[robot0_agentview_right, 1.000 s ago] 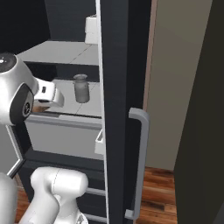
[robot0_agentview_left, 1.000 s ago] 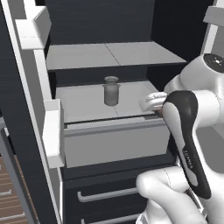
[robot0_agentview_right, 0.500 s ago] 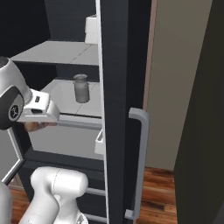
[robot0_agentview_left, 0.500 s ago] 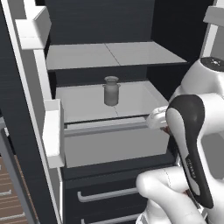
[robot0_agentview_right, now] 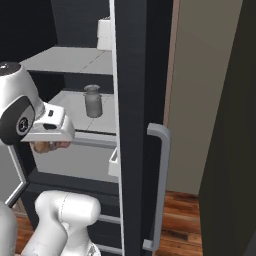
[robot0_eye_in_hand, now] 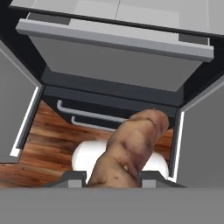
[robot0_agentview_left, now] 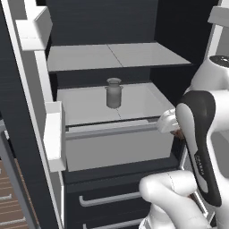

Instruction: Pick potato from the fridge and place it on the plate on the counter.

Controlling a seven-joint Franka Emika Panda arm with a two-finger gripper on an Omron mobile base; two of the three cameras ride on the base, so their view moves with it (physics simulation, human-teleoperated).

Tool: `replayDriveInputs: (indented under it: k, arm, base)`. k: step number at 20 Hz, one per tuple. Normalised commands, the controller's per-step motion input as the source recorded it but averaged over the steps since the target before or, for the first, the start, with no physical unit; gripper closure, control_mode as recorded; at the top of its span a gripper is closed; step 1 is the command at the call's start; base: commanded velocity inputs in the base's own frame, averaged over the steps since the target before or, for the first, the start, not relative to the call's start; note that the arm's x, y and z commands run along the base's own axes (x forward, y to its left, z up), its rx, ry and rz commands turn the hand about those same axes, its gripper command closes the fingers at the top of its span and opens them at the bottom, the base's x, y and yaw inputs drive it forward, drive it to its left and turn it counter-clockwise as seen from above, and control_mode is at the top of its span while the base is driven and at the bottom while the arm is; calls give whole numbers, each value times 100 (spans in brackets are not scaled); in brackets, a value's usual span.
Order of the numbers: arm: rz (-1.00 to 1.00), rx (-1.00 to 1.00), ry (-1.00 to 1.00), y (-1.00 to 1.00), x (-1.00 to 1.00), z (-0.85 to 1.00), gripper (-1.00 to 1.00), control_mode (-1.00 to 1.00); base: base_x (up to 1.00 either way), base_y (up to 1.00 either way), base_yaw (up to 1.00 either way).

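Clamping the potato [robot0_eye_in_hand: 131, 148] between its fingers, the gripper [robot0_eye_in_hand: 111, 177] has drawn back out of the fridge [robot0_agentview_left: 27, 134] since a second ago and now sits in front of the grey drawer [robot0_agentview_left: 118, 145]. The potato is a knobbly brown-orange oval with dark specks. Behind, the jar [robot0_agentview_left: 113, 93] stands on its shelf unmoved.

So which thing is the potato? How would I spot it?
Look at the open fridge and its grey drawer. Just in front of it, the gripper is shut on the potato: a lumpy brown oval, unlike the tall grey jar standing on the shelf.
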Motion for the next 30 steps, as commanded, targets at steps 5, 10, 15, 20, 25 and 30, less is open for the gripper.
replayDriveInputs:
  k: [5,10,15,20,25,30]
  arm:
    - [1,0,0,-3,-12,-20,100,-100]
    - [0,0,0,0,-6,-13,100,-100]
    - [0,0,0,0,-9,-2,100,100]
    - [0,0,0,0,0,0,100,100]
    - [0,0,0,0,0,0,100,100]
    - [0,0,0,0,0,0,100,100]
  base:
    - [0,0,0]
    - [0,0,0]
    - [-19,0,0]
    - [-94,0,1]
    - [-100,0,9]
    - [-90,0,37]
